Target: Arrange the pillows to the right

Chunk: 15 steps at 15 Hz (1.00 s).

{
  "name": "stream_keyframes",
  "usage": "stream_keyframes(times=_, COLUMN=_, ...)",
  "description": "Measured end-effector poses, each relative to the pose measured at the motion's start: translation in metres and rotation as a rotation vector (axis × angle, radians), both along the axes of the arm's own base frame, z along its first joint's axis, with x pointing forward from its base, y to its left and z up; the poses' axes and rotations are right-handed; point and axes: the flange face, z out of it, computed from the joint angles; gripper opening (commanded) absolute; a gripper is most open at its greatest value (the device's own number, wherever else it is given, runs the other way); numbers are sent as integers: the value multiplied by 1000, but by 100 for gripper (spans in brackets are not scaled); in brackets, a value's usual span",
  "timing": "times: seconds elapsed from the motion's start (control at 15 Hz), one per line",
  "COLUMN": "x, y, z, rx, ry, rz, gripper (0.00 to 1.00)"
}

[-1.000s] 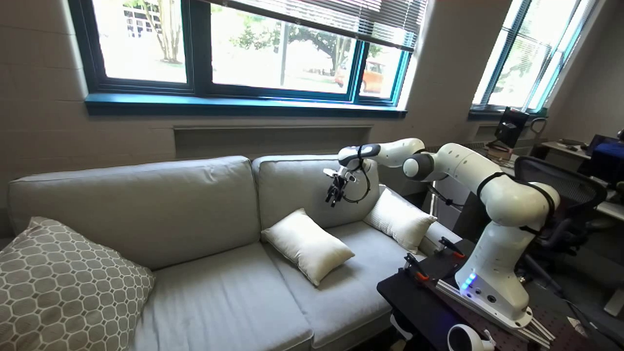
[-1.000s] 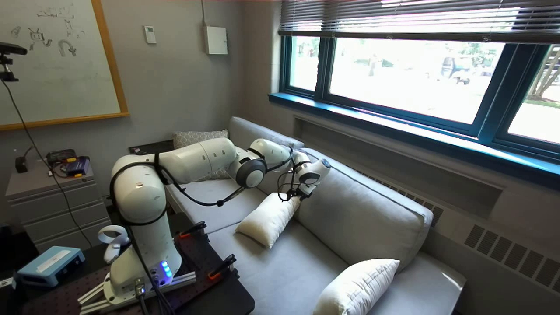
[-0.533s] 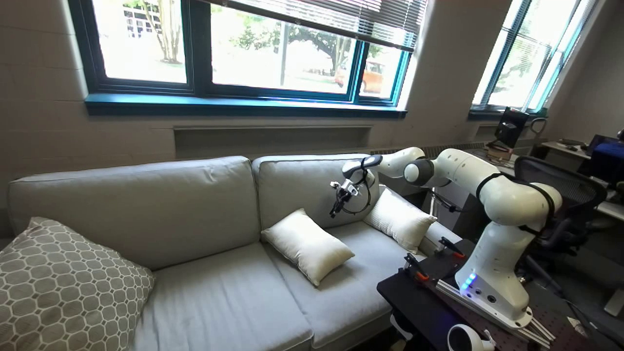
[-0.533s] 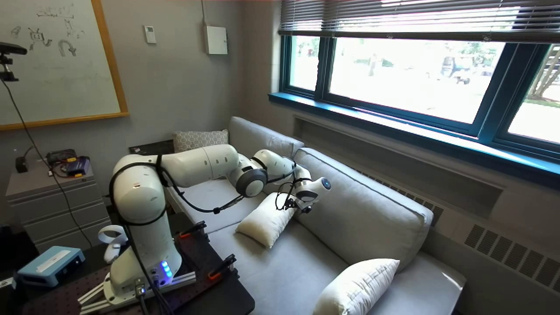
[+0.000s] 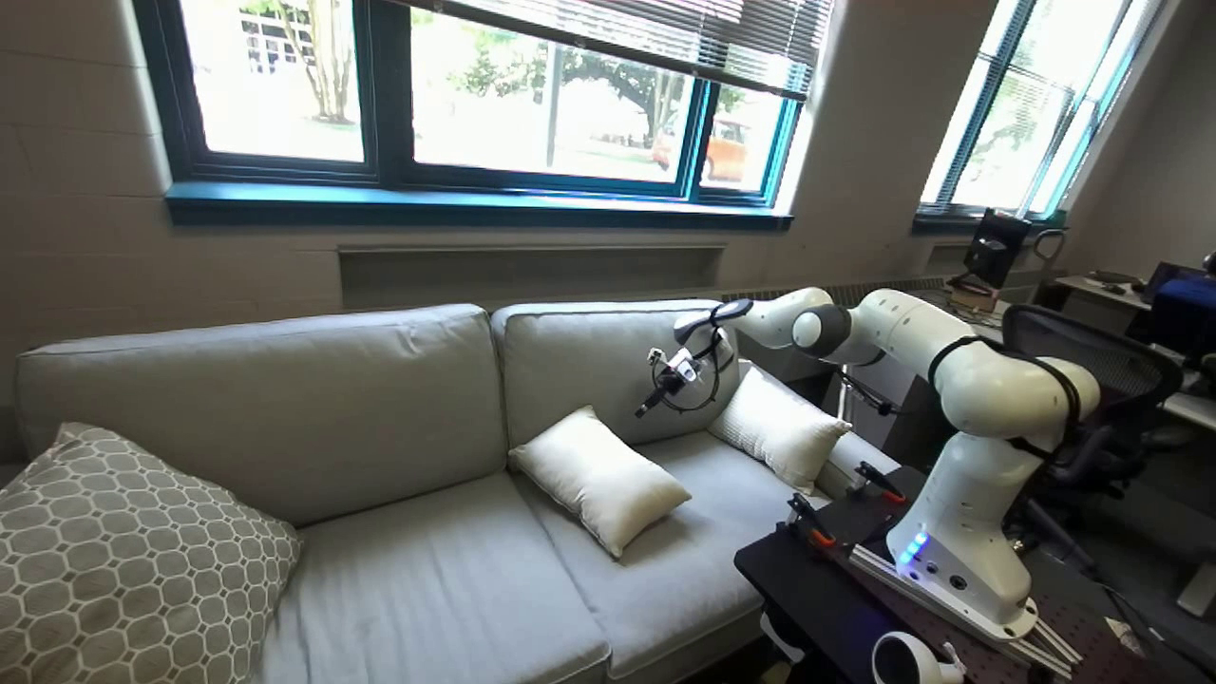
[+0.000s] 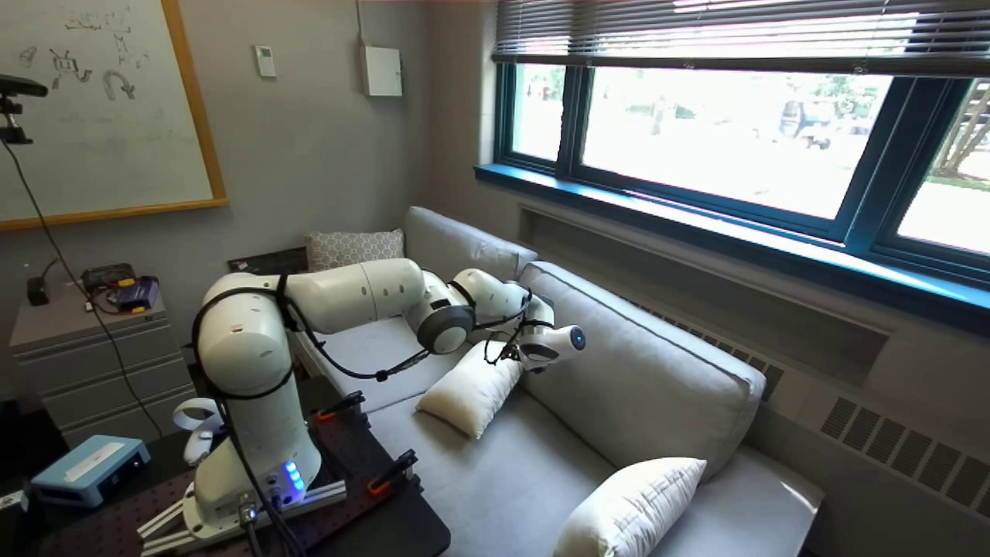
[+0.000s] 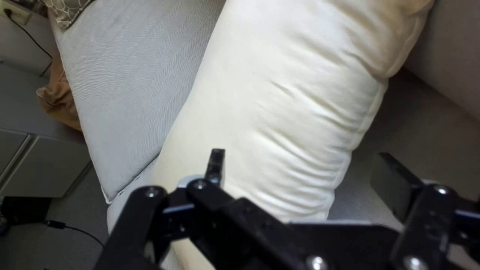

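A pale gray sofa (image 5: 285,408) fills our scene, w/ a white robot arm (image 5: 988,408) extended over it and a big patterned pillow (image 5: 152,551) at the end away from the robot, prob. best left alone. Of the two cream pillows, the middle pillow (image 5: 603,480) lies askew over the joint btwn the seat cushions (image 5: 408,589), mostly on the one nearer the robot; the corner pillow (image 5: 784,427) is propped by the armrest (image 6: 777,487), prob. the right-hand side we want. We judge the step in hand to be the pickup of the middle pillow. To do it well, we'd lower the jaws astride its nr. edge, take a deep pinch of filling rather than seam alone, lift enough to clear the seat cushions, then carry it toward the corner pillow & set it down w/o knocking that one over. Stuffing this soft will prob. squash and slump, so we'd close slowly. The gripper (image 7: 300,157) hangs near the middle pillow, jaws spread wide, w/ nothing held: in the wrist view, one finger (image 7: 215,165) shows against the cream cloth, the other past the seamed edge. Whether either touches fabric, we can't tell.
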Motion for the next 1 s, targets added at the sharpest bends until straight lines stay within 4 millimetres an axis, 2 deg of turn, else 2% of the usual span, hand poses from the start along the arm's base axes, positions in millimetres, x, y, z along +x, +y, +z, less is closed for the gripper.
stream_keyframes(times=0.67, x=-3, y=1, z=-6, rx=-10, ry=50, rz=-47, gripper=100)
stream_keyframes(times=1.0, x=-17, y=-8, z=-30, rx=-25, ry=122, rz=-166, gripper=100)
